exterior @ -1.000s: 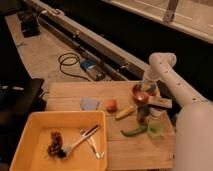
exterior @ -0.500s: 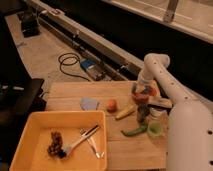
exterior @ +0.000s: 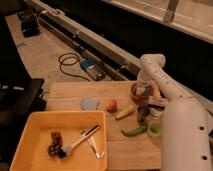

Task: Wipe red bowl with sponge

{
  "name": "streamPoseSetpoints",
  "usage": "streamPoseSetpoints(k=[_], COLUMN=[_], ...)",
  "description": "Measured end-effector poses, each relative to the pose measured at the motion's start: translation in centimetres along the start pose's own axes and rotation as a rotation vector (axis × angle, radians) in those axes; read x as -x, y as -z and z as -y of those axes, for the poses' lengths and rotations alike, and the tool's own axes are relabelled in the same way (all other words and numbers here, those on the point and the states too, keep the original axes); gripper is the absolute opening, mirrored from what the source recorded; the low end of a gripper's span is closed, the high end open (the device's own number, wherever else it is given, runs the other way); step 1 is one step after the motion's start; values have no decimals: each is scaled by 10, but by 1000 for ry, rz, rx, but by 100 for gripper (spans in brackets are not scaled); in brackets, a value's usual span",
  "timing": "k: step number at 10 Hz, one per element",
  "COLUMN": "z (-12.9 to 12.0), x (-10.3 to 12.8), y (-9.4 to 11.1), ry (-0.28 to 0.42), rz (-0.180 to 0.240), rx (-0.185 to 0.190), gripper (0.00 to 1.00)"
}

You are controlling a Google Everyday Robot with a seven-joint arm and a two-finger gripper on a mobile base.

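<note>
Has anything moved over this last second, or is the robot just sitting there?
The arm's bend swung a little to the left. Its gripper stayed low in the red bowl, shut on what looks like the blue sponge. Nothing was picked up or let go. The orange fruit and the yellow tub stayed put.

The wooden counter (exterior: 70, 95) carries a yellow tub (exterior: 65, 114) at front left, with a pale patch (exterior: 90, 104) and an orange (exterior: 112, 105) behind it. To the right lie a yellow fruit (exterior: 126, 111), a green pod (exterior: 134, 131), a dark can (exterior: 143, 114) and the red bowl (exterior: 135, 96). The hand (exterior: 142, 86) is in the bowl, closed on the sponge (exterior: 141, 92).
</note>
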Motion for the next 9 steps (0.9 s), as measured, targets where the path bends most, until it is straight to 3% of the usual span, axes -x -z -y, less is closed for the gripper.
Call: streamPoseSetpoints(k=[1,3,5,9], z=[6,22,35,26], x=[-12,-14,-16,9], y=[4,11,16,19], ry=[-18,-35,-50,-13], rz=[-19,-38,-36,94], rx=[-11,-40,-69,-77], gripper=[0,0,0,0])
